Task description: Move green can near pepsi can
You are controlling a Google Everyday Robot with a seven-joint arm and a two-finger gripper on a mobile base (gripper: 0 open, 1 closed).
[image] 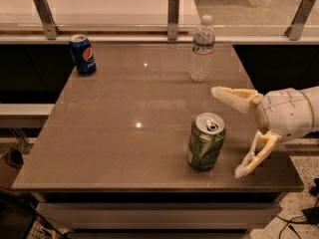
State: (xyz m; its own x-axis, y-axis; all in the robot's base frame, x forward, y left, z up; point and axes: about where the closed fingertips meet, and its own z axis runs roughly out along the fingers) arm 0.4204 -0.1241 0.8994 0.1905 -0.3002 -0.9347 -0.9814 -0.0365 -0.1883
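The green can (205, 141) stands upright near the table's front right, silver top with pull tab showing. The pepsi can (82, 54) stands upright at the table's far left corner. My gripper (228, 131) comes in from the right, white body with two tan fingers spread wide open. One finger (234, 96) points left above and behind the can, the other (253, 156) hangs low to the can's right. The gripper is empty and sits just right of the green can, not touching it.
A clear plastic water bottle (201, 49) stands at the back right of the brown table (124, 133). A glass rail with metal posts (173, 16) runs along the back edge. The floor drops away at the table's front and right edges.
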